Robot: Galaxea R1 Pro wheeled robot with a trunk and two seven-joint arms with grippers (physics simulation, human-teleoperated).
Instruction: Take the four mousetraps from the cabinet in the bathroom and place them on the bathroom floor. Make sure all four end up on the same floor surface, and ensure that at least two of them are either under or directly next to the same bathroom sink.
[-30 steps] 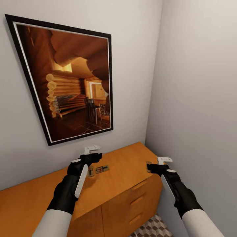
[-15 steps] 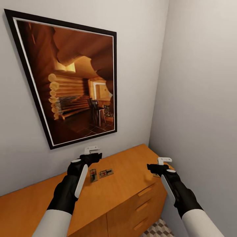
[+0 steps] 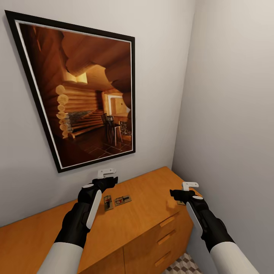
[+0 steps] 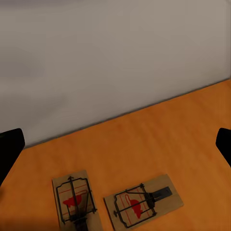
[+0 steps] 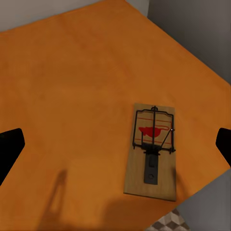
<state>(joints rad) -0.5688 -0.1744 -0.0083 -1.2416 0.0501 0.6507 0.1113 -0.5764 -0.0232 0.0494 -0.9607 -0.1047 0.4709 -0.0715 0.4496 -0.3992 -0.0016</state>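
Above the cabinet (image 3: 144, 217), both grippers (image 3: 105, 173) (image 3: 190, 185) hover open-jawed; a clumsy grab could knock the edge-perched mousetrap (image 5: 152, 149) onto the floor (image 3: 182, 265).

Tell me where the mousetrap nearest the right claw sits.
That mousetrap lies flat on the cabinet top near its right front corner, just under the right claw.

The cabinet (image 3: 144, 213) presents smooth, satin orange-brown wood; the mousetraps (image 4: 143, 207) are matt tan wooden boards carrying dark metal wire; the framed picture (image 3: 82, 93) has a glossy black frame; the walls (image 3: 228, 95) are matt grey.
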